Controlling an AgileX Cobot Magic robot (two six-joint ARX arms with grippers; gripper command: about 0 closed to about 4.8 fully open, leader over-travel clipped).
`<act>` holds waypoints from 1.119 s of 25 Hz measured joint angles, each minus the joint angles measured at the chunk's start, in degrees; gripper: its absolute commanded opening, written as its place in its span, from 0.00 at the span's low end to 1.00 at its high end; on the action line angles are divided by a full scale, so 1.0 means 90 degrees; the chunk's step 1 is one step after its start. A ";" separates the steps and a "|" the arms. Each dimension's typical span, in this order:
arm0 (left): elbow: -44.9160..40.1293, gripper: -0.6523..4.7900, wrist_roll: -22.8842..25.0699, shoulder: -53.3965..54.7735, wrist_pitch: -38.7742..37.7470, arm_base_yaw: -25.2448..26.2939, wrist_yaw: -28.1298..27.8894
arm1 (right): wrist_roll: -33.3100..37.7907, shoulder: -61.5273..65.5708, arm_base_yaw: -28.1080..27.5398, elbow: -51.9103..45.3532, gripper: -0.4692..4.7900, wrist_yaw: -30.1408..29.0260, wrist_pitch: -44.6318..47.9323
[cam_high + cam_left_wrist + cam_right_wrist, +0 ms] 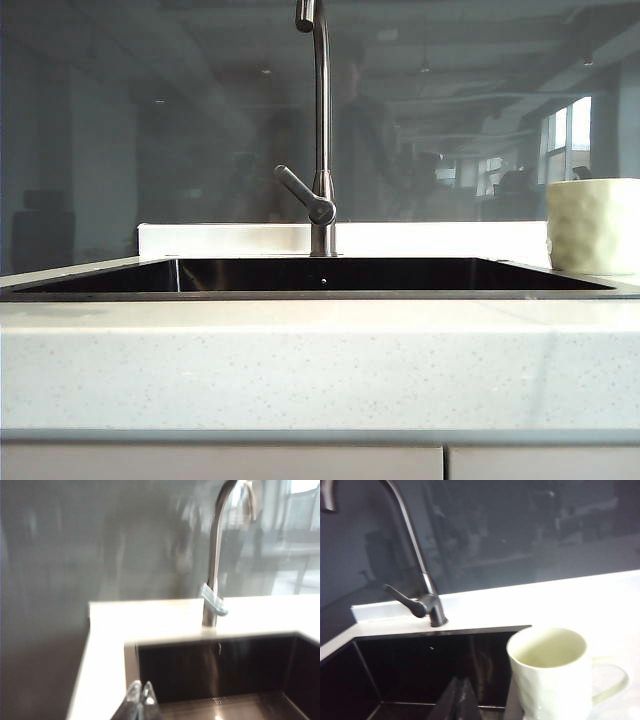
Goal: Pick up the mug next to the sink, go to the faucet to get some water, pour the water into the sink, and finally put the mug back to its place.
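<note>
Standing upright on the countertop [300, 360] beside the sink's right end, the mug [552, 672] is untouched, its handle turned away from the basin and its inside apparently dry. The sink [320, 293] lies dark and bare, and the faucet [320, 130] rises behind its middle with the lever [300, 192] angled to the side; no water is seen running.

Neither arm appears in the exterior view. The left gripper [141, 702] hangs over the near left corner of the basin, fingers nearly but not fully shut; that picture is blurred. The right gripper [461, 700] sits above the basin's right part, near the mug but apart from it, clenched and empty.

Judgement: the task appears to stand either at its very opening or at its close, since the mug rests in its place and is not held. If at the opening, the pick-up is the step in hand. The next move calls for the right claw to spread, shift toward the mug, and close on its wall or handle without tipping it into the basin.
</note>
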 measured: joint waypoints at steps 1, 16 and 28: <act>-0.0083 0.11 -0.0078 -0.0007 -0.0114 -0.0019 0.0092 | 0.0002 -0.0010 0.0010 -0.0002 0.08 -0.0022 -0.0075; -0.1297 0.11 -0.0092 -0.0039 0.0794 -0.0007 -0.0780 | 0.0002 -0.0036 0.0002 -0.0002 0.08 -0.0138 -0.0206; -0.1273 0.12 0.0435 -0.0061 0.0840 -0.0007 -0.1462 | 0.0000 -0.0036 0.0002 -0.0002 0.08 -0.0138 -0.0206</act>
